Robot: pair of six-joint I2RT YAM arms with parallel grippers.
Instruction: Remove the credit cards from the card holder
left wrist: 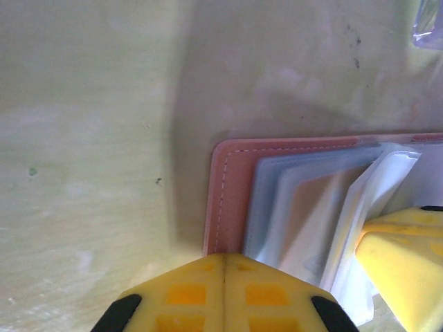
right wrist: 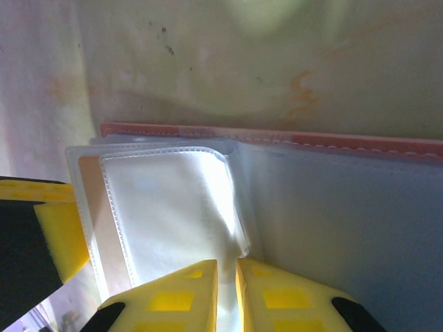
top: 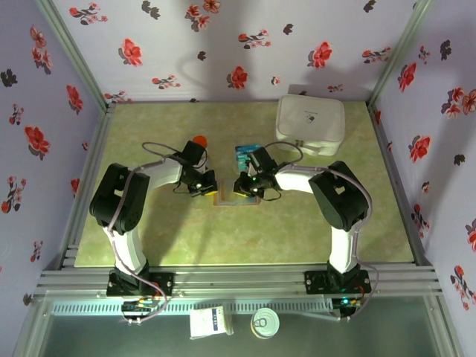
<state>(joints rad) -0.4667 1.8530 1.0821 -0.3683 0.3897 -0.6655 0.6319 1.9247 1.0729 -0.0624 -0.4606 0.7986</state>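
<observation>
Card holder (top: 226, 195) lies open at tabletop (top: 149, 223) ctr. L jaws together on its 9 o'clock edge. R jaws closing on its clear sleeve (right wrist: 166, 207), 3 o'clock side. Teal credit cards (top: 245, 153) at 12.

A lab robot test booth: an aluminium frame (top: 72, 50) boxes in a green marbled counter (top: 186, 238), lilac flower-print panels (top: 171, 37) form the walls, and two robot arms (top: 123, 216) stand bolted to the near rail (top: 238, 281).
</observation>
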